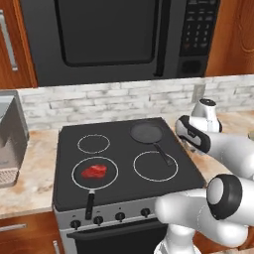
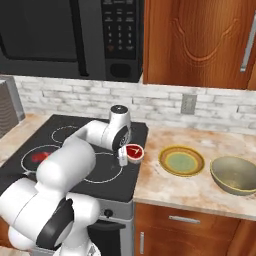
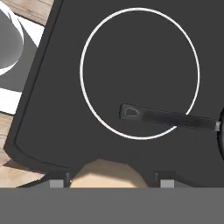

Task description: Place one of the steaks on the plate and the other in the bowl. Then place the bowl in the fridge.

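Soft, even light is falling over the rendered kitchen, with no one lamp showing as its source. The stovetop is staying matte and free of glare, and the arm is casting only faint shade. Edges are looking slightly soft and pixelated. Straight lines are holding straight toward the borders.

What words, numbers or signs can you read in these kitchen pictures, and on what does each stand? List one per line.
Microwave keypad: rows of pale key markings, too small and blurred to read.
Stove knobs: no readable marks.
Wall outlet: no text.
Nothing else carries legible writing.
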Available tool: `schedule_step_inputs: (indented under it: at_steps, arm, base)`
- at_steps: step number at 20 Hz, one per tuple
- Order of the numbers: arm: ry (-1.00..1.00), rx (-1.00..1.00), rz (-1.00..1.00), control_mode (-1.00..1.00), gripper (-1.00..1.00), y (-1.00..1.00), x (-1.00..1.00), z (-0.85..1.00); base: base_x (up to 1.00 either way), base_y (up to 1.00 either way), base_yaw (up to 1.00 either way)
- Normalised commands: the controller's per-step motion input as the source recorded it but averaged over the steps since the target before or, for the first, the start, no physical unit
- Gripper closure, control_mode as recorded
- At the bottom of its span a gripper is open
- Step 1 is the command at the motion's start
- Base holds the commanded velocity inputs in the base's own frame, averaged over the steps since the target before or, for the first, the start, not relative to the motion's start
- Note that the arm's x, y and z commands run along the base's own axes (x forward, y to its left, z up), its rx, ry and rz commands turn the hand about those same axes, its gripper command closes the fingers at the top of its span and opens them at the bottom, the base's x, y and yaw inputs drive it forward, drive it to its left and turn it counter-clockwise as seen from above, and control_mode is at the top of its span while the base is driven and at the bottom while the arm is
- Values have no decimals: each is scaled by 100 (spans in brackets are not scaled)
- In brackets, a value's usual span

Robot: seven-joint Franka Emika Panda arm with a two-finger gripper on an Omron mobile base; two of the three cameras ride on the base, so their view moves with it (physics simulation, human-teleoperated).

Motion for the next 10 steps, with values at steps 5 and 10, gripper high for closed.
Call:
schedule_step_inputs:
  at_steps: [5,10]
  arm:
    - [0,0,0,100,100,0,0,0]
    - [0,0,0,100,100,0,0,0]
  base:
    - [6,-78,0]
    - [9,-57,0]
